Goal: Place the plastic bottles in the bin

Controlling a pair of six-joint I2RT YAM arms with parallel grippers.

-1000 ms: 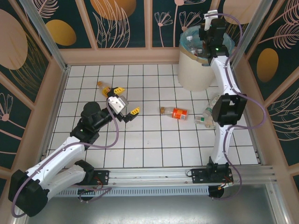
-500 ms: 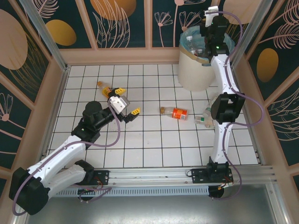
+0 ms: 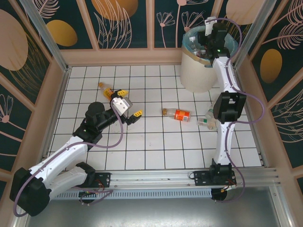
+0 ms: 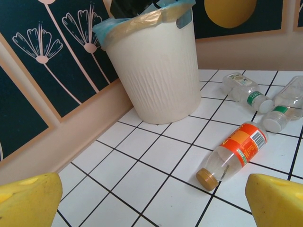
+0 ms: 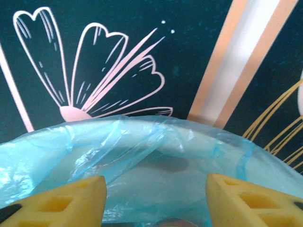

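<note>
The cream-white bin (image 3: pixel 199 71) with its blue liner (image 5: pixel 142 156) stands at the back right; clear bottles (image 3: pixel 192 42) lie inside. My right gripper (image 3: pixel 210 37) hangs over its mouth, open, with only the liner between its yellow fingertips (image 5: pixel 61 203). An orange-labelled bottle (image 3: pixel 178 114) lies on the tiles mid-floor, gold cap toward my left gripper (image 4: pixel 234 152). Two clear bottles with green bands (image 4: pixel 246 91) (image 4: pixel 284 108) lie beyond it, beside the right arm (image 3: pixel 208 118). Another small bottle (image 3: pixel 105 87) lies just left of my left gripper (image 3: pixel 129 101), which is open and holds nothing.
Wooden walls with dark floral panels (image 3: pixel 123 23) close in the tiled floor (image 3: pixel 151 142) on three sides. The right arm's elbow (image 3: pixel 228 106) stands near the right wall. The metal rail (image 3: pixel 156 177) with both arm bases runs along the near edge.
The right gripper's jaws have spread apart over the bin, and its wrist has shifted slightly over the rim. The left arm has barely moved.
</note>
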